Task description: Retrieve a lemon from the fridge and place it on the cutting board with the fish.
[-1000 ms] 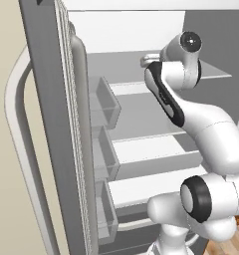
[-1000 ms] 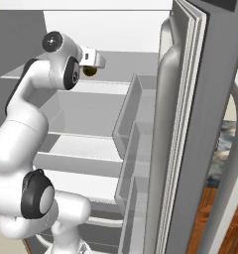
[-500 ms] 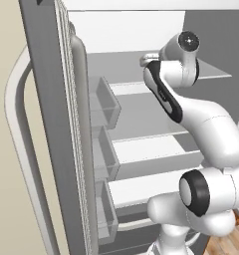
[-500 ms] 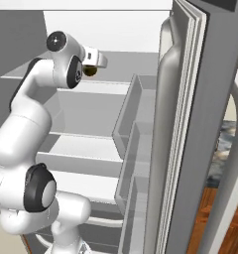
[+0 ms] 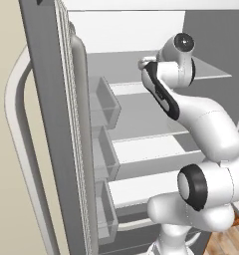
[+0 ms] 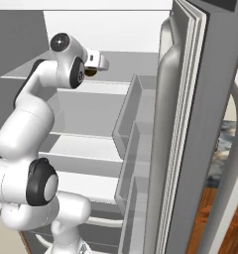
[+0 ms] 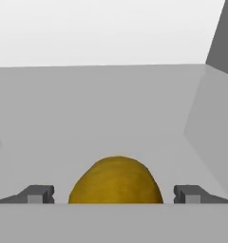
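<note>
From the camera behind the arm on its left, the white arm [image 5: 201,129] is reaching up into the open fridge [image 5: 141,124], its hand sitting over an upper shelf. The left door [image 5: 52,139] is standing wide open, and three clear bins [image 5: 104,149] are stacked down its inner side; nothing can be made out inside them.

From the camera on the right, the hand is hovering at the same upper shelf [image 6: 116,69], and a small patch of dull yellow, the lemon [image 6: 91,72], is peeking out just beneath it. The right door [image 6: 190,129] is also hanging open, with tall clear bins [image 6: 133,149] on its inside that look bare.

From the camera on the hand, the lemon [image 7: 116,181] is lying on the pale shelf directly between the two dark fingertips [image 7: 37,194], with a gap on each side. The gripper [image 7: 115,195] is standing fully spread, touching nothing and gripping nothing. The fridge's white back wall is rising behind the fruit.
</note>
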Motion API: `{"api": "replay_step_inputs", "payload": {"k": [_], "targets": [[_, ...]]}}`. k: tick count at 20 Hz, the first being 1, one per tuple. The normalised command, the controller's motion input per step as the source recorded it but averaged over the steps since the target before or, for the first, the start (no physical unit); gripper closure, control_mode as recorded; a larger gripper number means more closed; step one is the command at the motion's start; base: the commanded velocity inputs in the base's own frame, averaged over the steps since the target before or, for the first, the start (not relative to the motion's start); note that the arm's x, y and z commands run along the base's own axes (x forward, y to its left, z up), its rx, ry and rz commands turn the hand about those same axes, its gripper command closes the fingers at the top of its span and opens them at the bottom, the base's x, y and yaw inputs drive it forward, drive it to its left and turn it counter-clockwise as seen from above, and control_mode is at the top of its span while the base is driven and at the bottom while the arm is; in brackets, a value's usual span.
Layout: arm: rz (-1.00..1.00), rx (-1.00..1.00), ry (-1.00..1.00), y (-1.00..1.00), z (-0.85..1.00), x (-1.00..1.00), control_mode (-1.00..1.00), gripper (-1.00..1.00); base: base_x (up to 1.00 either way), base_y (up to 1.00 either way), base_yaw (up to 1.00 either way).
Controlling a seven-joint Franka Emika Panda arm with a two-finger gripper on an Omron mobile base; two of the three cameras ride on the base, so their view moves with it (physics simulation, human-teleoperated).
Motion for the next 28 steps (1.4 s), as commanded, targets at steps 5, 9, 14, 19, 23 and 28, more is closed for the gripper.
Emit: {"api": "replay_step_inputs", "payload": {"k": [5, 9, 14, 19, 23, 28], "targets": [[0.0, 0.0, 0.03, 0.0, -0.07, 0.16, -1.0, -1.0, 0.0, 0.0, 0.0], [0.0, 0.0, 0.0, 0.0, 0.0, 0.06, -1.0, -1.0, 0.0, 0.0, 0.0], [0.0, 0.0, 0.03, 0.0, -0.03, 0.0, -1.0, -1.0, 0.0, 0.0, 0.0], [0.0, 0.0, 0.02, 0.0, -0.1, 0.0, -1.0, -1.0, 0.0, 0.0, 0.0], [0.0, 0.0, 0.0, 0.0, -0.06, 0.0, -1.0, -1.0, 0.0, 0.0, 0.0], [0.0, 0.0, 0.01, 0.0, -0.07, 0.0, -1.0, -1.0, 0.0, 0.0, 0.0]]}}
